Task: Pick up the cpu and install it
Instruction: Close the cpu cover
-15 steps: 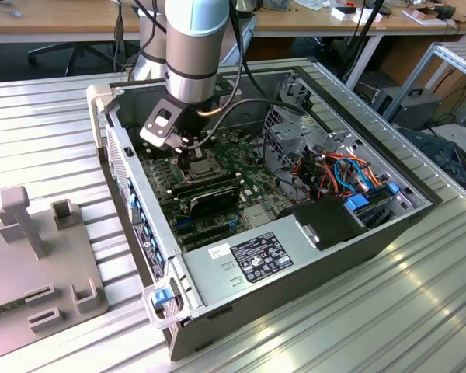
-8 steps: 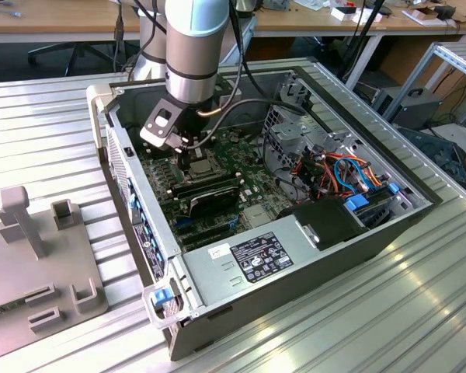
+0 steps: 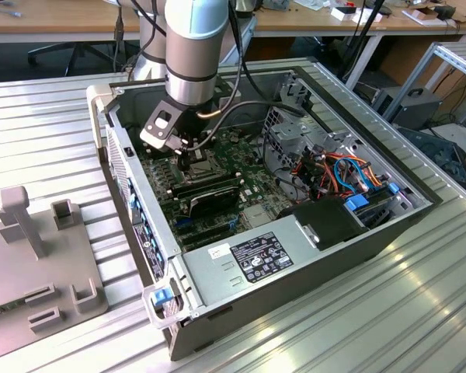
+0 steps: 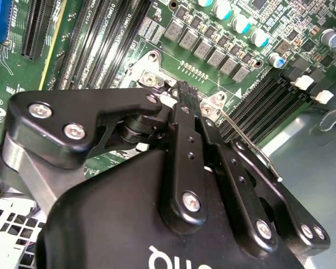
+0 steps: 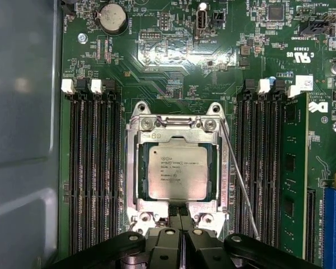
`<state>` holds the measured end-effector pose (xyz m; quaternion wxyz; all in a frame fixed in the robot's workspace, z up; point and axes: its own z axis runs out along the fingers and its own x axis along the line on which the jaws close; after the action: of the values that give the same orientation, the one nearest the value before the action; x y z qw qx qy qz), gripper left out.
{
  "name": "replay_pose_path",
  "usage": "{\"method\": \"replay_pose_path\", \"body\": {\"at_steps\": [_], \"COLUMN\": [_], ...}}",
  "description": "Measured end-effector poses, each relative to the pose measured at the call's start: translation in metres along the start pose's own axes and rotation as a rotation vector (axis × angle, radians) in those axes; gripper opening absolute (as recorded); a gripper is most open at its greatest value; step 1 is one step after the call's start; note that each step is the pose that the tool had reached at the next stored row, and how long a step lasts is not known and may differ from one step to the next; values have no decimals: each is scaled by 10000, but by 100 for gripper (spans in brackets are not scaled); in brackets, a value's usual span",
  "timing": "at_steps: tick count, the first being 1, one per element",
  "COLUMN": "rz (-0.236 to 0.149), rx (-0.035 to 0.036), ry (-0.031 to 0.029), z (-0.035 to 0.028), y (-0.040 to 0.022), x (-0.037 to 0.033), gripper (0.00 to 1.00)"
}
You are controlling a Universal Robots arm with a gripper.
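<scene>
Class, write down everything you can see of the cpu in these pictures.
The cpu is a thin, flat square with a pale grey metallic face carrying small print. It lies flat inside the silvery socket frame on the green motherboard. The pincer, fingertips together, is at one edge of it; whether they touch cannot be judged.

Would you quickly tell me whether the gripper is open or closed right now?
Gripper: closed, fingertips together, holding nothing; the cpu lies in its socket.
</scene>
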<state>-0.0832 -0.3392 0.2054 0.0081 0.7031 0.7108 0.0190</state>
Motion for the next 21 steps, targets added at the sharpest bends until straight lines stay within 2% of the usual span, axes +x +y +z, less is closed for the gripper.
{"method": "replay_pose_path", "body": {"at_steps": [3, 4, 5, 7, 10, 13, 17, 19, 21], "rz": [1, -3, -5, -4, -4, -5, -4, -5, -5], "rx": [-7, 1, -3, 0, 0, 5, 27, 40, 44], "ry": [9, -76, -106, -110, -108, -108, -120, -127, -128], "z": [-5, -203, -271, -273, -270, -267, -261, -259, -259], "y": [0, 7, 10, 15, 64, 136, 311, 349, 360], "x": [2, 3, 4, 4, 4, 3, 1, 0, 0], "gripper": [11, 11, 11, 11, 11, 11, 11, 11, 11]}}
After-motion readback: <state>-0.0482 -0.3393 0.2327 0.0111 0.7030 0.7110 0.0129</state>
